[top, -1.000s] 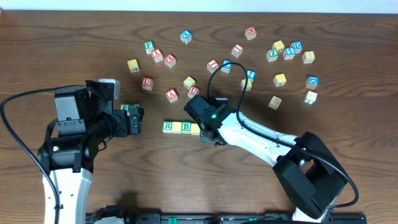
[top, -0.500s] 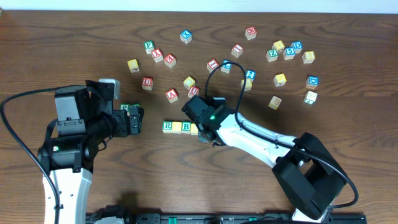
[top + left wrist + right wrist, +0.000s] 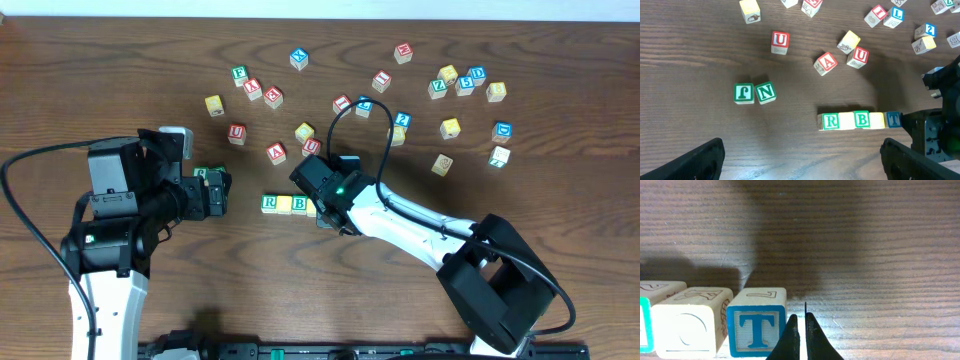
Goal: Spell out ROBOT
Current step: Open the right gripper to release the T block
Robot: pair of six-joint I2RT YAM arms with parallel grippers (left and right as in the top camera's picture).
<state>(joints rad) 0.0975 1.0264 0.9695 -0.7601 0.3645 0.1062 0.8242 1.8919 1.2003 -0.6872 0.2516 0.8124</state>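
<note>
**While the right gripper (image 3: 800, 325) sits beside the T (image 3: 757, 329), ROBOT stands all but spelled**

Seen from the left wrist camera, five wooden cubes sit side by side in a row at the lower right of the frame. They read green R (image 3: 830, 121), yellow O (image 3: 845, 120), green B (image 3: 861, 120), second yellow O (image 3: 876, 120), then the blue T.

In the right wrist view, the right gripper's fingers are pinched together and hold nothing. Their tips are just beside the T's right face, and I cannot tell whether they touch it.

The left gripper (image 3: 801, 159) is spread wide and empty. It hangs above a green N cube (image 3: 765, 92) and its green neighbour (image 3: 744, 93) at left centre. Loose cubes (image 3: 840, 55) lie scattered toward the top edge.

This looks like the closing step, squaring the last letter against the row. Next, the right arm likely needs to draw away from the T without dragging it, so that all five cubes stay in line.
</note>
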